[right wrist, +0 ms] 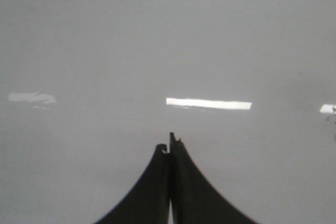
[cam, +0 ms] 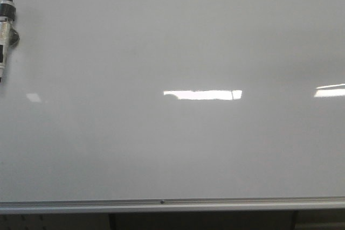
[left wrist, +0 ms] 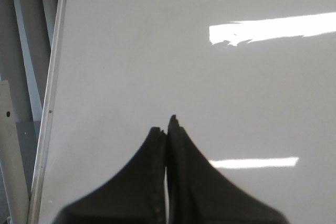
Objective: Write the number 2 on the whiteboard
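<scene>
The whiteboard (cam: 172, 52) is glossy white-grey and fills nearly the whole front view, with its silver edge rail (cam: 172, 204) along the bottom. No number 2 shows on it in any view. A black-and-clear marker (cam: 6, 30) lies at the far left edge of the front view. Neither gripper shows in the front view. My left gripper (left wrist: 167, 124) is shut and empty over the whiteboard (left wrist: 184, 77), near its silver rail (left wrist: 50, 103). My right gripper (right wrist: 169, 142) is shut and empty over bare whiteboard (right wrist: 157, 51).
Bright rectangular light reflections (cam: 202, 95) lie on the board. Grey frame parts (left wrist: 16, 129) stand beyond the rail in the left wrist view. A few faint dark specks (right wrist: 332, 121) sit at the edge of the right wrist view.
</scene>
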